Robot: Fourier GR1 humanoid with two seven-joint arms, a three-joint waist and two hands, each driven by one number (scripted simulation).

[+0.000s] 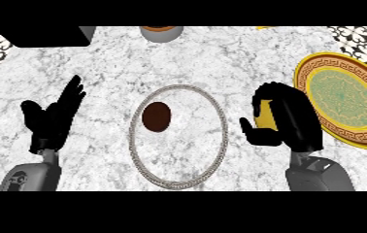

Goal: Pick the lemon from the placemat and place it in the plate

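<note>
Your right hand (283, 118) grasps the lemon (265, 114), lifted; the plate (337, 64) waits right. Left hand (52, 118) rests, fingers released.

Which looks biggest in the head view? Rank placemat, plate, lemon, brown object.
1. placemat
2. plate, cut by the view's edge, so close
3. brown object and lemon: unsure, since the right hand hides most of the lemon
</note>
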